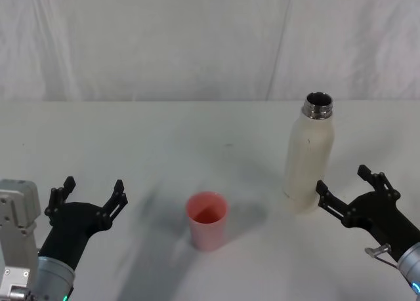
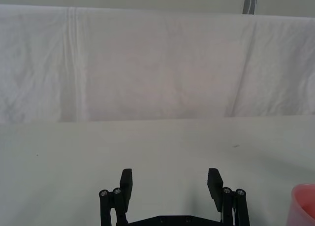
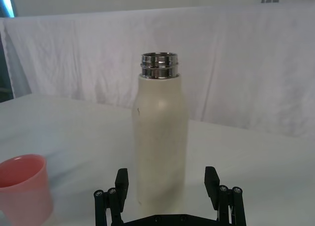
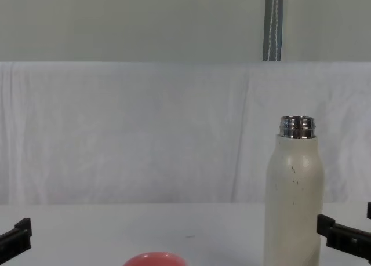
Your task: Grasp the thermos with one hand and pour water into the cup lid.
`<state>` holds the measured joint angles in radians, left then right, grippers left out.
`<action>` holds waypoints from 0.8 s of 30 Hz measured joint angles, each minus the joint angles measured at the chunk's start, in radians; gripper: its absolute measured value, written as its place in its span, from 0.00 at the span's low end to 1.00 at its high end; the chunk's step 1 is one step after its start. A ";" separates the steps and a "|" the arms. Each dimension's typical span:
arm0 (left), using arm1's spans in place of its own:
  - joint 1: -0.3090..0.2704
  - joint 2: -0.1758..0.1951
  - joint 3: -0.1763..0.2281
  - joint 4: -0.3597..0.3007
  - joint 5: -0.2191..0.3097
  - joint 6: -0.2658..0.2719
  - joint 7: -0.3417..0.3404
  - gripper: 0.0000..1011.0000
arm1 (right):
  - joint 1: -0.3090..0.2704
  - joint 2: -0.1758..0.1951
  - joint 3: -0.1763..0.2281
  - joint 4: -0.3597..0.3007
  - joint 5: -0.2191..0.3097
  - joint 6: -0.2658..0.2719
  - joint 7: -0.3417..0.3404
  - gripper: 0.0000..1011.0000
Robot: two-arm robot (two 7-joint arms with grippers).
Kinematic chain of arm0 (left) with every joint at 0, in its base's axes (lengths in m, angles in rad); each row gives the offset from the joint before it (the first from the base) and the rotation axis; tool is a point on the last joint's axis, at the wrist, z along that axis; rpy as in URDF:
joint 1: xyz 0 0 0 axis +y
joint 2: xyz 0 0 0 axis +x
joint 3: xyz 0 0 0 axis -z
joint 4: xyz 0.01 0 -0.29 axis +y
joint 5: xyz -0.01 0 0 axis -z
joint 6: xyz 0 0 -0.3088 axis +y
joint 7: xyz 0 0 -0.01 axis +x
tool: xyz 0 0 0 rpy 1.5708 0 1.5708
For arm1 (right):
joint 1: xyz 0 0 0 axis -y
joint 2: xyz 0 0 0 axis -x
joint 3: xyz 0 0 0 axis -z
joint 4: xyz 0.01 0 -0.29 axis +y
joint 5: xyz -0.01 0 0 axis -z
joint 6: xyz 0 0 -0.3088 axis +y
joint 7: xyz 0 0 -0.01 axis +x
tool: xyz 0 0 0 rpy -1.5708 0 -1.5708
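Thermos: tall cream-white steel-necked bottle, uncapped, upright on the white table, contents hidden.
Cup lid: salmon-pink cup, centre, looks empty.
Right gripper: jaws open beside the thermos.
Left gripper: jaws open.

White table with upright thermos, cup lid.

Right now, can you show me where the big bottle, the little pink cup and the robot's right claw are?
thermos point(image 1: 308, 163), head view, middle of its cream body.
cup lid point(image 1: 208, 221), head view, its pink side wall.
right gripper point(image 1: 346, 188), head view, the gap between its open fingertips, beside the thermos.
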<state>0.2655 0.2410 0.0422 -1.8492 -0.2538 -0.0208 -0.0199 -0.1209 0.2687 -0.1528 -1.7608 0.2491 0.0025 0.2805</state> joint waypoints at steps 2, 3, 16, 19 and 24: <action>0.000 0.000 0.000 0.000 0.000 0.000 0.000 0.99 | 0.008 0.004 -0.008 0.007 0.002 0.000 0.001 0.99; 0.000 0.000 0.000 0.000 0.000 0.000 0.000 0.99 | 0.011 0.005 -0.010 0.009 0.003 0.000 0.001 0.99; 0.000 0.000 0.000 0.000 0.000 0.000 0.000 0.99 | 0.048 0.013 -0.045 0.043 0.018 0.020 -0.002 0.99; 0.000 0.000 0.000 0.000 0.000 0.000 0.000 0.99 | 0.051 0.012 -0.052 0.049 0.020 0.023 -0.007 0.99; 0.000 0.000 0.000 0.000 0.000 0.000 0.000 0.99 | 0.054 0.008 -0.061 0.056 0.021 0.025 -0.016 0.99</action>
<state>0.2655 0.2410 0.0421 -1.8492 -0.2538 -0.0208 -0.0199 -0.0674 0.2768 -0.2142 -1.7045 0.2704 0.0278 0.2645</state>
